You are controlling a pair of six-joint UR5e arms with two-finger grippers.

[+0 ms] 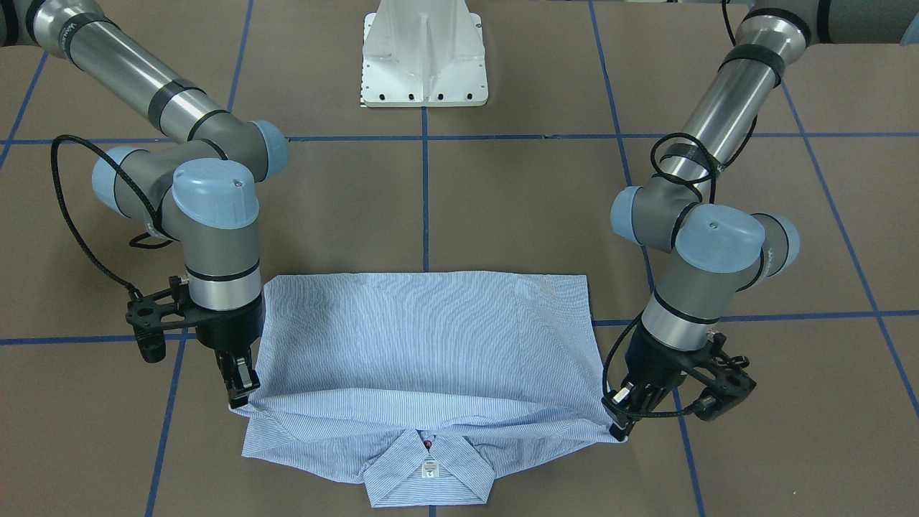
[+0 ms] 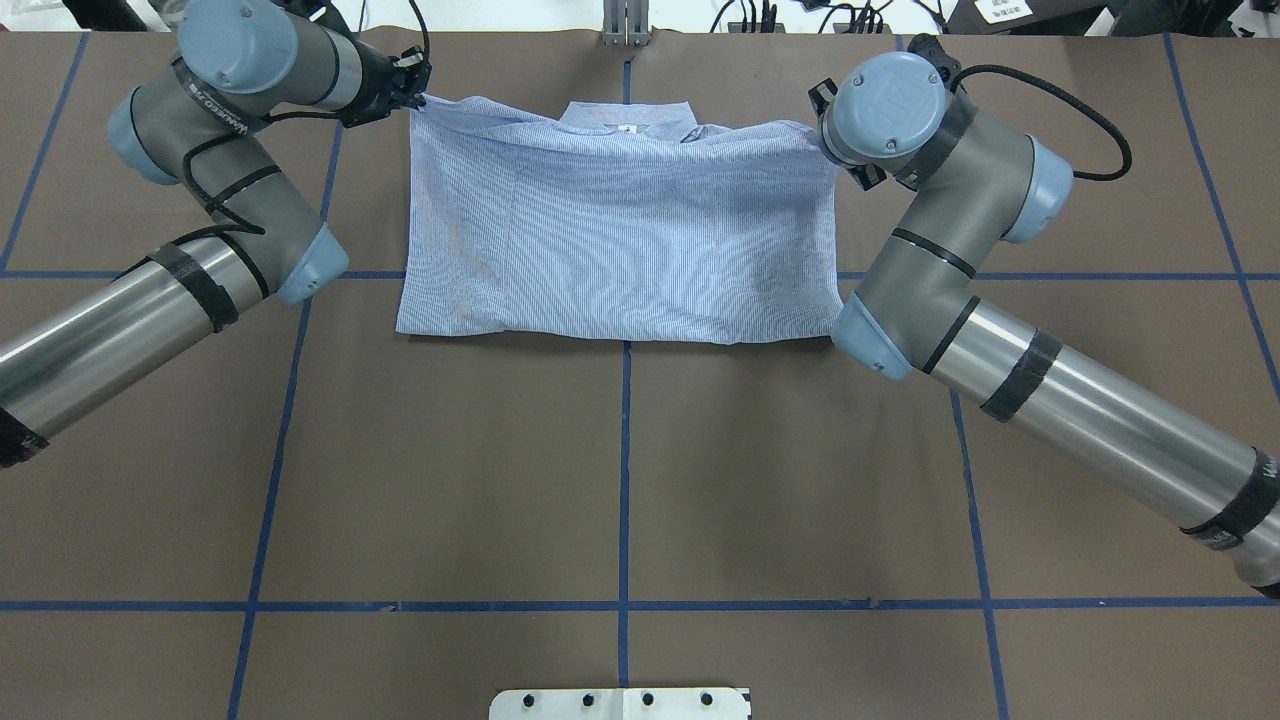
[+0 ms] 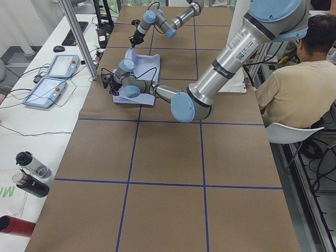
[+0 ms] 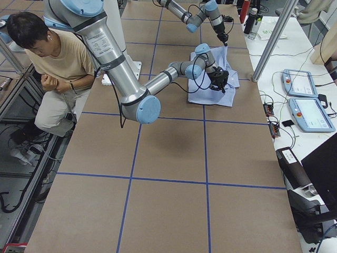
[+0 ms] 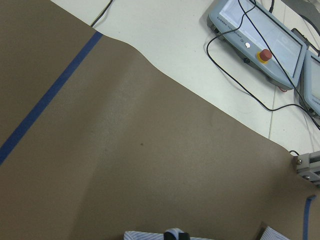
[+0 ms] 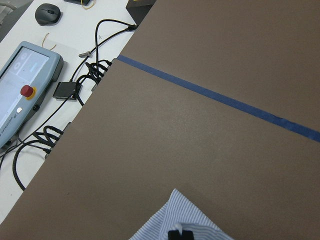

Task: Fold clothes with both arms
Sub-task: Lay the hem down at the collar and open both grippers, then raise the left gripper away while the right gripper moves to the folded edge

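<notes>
pinching shirt [image 1: 431, 337] corners, left gripper [image 1: 619, 425] and right gripper [image 1: 243, 393] clamp cloth; sleeves hidden.

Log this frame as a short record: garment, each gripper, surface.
garment: striped shirt, folded over itself, upper layer's edge near the collar
left gripper: pinching one corner of that edge
right gripper: pinching the opposite corner
surface: brown table with a blue tape grid

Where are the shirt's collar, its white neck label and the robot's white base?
shirt collar [image 1: 465, 474]: front-facing view, on its right-hand flap.
neck label [image 1: 429, 469]: front-facing view, on its middle.
white base [image 1: 425, 56]: front-facing view, on its central rib.
</notes>
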